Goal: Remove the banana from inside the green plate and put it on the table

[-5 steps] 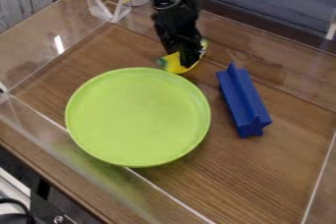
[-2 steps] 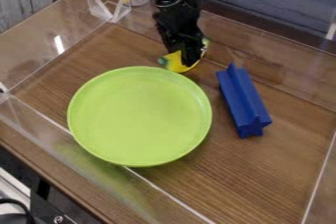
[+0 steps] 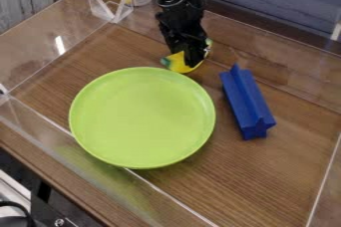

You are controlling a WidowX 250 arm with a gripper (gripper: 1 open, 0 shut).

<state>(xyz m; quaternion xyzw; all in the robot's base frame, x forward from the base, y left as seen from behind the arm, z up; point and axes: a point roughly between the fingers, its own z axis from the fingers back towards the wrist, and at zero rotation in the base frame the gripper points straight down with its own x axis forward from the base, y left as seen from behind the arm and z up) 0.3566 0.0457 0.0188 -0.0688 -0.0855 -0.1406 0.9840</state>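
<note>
One risk: your pincer (image 3: pixel 189 58) is gripping the toy banana (image 3: pixel 178 64); releasing high risks it rolling plateward.

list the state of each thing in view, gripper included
gripper: shut, at the banana just past the plate's far rim
banana: outside the plate, partly hidden by the gripper
green plate: lying flat, nothing in it
blue block: lying on the table, beside the plate
table: bears the plate and the block

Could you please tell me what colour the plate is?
The plate is lime green, as the camera view shows.
</note>
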